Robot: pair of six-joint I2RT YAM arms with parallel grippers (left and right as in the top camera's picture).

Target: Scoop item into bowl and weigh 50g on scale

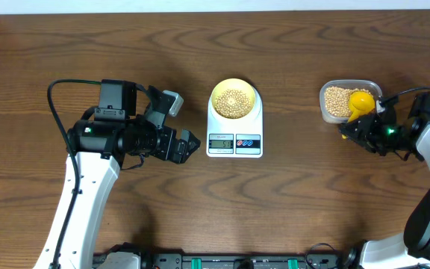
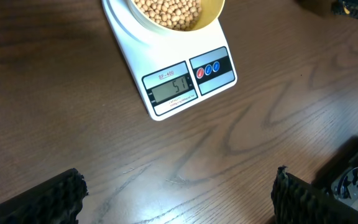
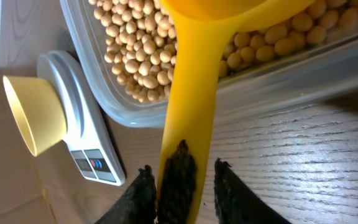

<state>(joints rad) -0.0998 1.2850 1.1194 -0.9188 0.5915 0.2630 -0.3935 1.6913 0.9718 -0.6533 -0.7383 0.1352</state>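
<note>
The pale yellow bowl (image 1: pixel 234 88) stands on the white scale (image 1: pixel 234 143) at mid-table, filled with tan beans (image 1: pixel 234 103). In the left wrist view the scale (image 2: pixel 166 68) shows 51 on its display. A bright yellow scoop (image 1: pixel 361 101) rests in the clear tub (image 1: pixel 325 104) of beans at the right. My right gripper (image 3: pixel 185 183) straddles the scoop's handle (image 3: pixel 191 99); the left finger touches it and a narrow gap shows at the right finger. My left gripper (image 2: pixel 179 199) hangs open over bare wood, left of the scale.
The tub (image 3: pixel 260 87) sits close to the right arm, with the scale (image 3: pixel 82 140) and bowl (image 3: pixel 33 115) to the left of it in the right wrist view. Bare wooden tabletop (image 1: pixel 290 209) lies in front of the scale.
</note>
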